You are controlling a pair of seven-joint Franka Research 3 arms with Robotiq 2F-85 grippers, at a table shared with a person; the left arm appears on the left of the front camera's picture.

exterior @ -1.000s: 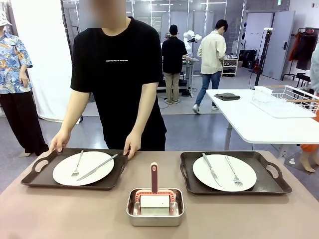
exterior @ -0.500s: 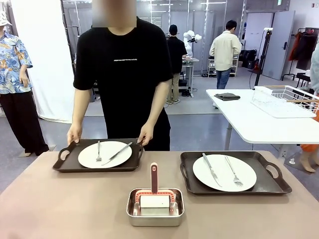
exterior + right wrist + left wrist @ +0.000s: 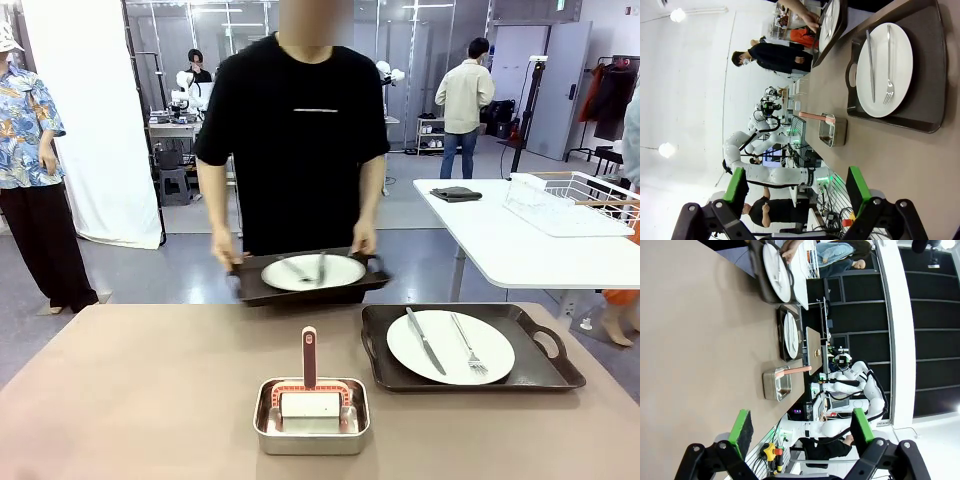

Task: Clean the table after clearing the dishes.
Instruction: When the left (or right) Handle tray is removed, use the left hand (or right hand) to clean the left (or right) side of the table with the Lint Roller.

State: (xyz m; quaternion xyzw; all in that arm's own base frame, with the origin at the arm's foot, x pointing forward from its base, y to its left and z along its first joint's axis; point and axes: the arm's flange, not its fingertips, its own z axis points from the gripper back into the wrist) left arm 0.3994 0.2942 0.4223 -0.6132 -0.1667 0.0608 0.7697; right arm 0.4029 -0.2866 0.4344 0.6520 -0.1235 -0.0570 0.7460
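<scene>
We see a matte taupe-brown worktop [image 3: 150, 400]. The near rectangular handled tray [image 3: 545, 375] and the far tray [image 3: 300, 297] are dark brown-black. The near round plate [image 3: 447, 340] and the far plate [image 3: 345, 272] are white, their knives and forks silver. The shiny rectangular steel pan [image 3: 265, 425] is silver-grey; the roller [image 3: 308, 404] is white with a pink handle. The person's T-shirt [image 3: 290, 140] is black with a thin white line of print. The left end effector [image 3: 800, 425] and right end effector [image 3: 797, 185] are black, pads green.
</scene>
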